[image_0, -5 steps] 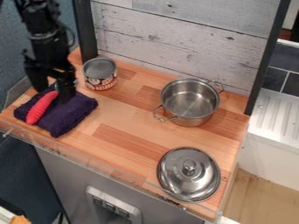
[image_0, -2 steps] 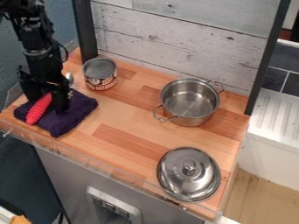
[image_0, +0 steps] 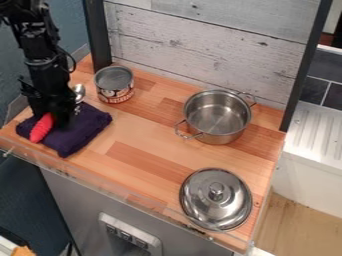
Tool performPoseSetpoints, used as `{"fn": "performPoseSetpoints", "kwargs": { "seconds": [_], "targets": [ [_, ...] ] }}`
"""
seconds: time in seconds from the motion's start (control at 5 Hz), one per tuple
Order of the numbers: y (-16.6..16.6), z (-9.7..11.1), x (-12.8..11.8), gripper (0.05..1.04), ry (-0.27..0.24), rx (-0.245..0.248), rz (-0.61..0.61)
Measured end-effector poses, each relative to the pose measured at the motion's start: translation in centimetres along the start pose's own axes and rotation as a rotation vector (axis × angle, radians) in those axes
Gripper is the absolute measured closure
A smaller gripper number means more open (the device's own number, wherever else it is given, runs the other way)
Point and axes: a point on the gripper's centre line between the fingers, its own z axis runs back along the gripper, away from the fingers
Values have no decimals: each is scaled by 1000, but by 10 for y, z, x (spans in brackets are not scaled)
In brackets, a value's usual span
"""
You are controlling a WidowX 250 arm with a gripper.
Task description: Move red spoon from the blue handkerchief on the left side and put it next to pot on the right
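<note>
My gripper point(image_0: 53, 116) is low over the cloth at the left, its fingers shut on the handle of the red spoon point(image_0: 41, 128). The handle's ribbed red end sticks out toward the front left, while the spoon's metal bowl shows just right of the gripper; the middle is hidden behind the fingers. Under them lies the folded dark blue-purple handkerchief point(image_0: 85, 131). The steel pot point(image_0: 217, 117), with two side handles and nothing inside, stands right of centre toward the back.
A can point(image_0: 114, 85) stands behind the handkerchief, close to the gripper's right side. The steel lid point(image_0: 216, 199) lies at the front right. A low transparent edge point(image_0: 100, 184) runs along the counter's front, and a plank wall point(image_0: 214, 45) rises behind.
The gripper has come down and slightly left onto the spoon, and its fingers have drawn together around the handle. The spoon's metal bowl has come into sight; pot, lid and can have not moved.
</note>
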Motion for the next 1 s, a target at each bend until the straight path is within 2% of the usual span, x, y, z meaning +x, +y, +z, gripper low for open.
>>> {"fn": "performPoseSetpoints", "kwargs": {
  "seconds": [0.2,0.4,0.6,1.0],
  "targets": [
    [-11,20,3,690,-13,14,-1],
    [-51,41,14,690,9,6,-12],
    [-88,53,35,690,-10,-20,-57],
    [-119,17,74,691,49,-26,-98]
  ]
}}
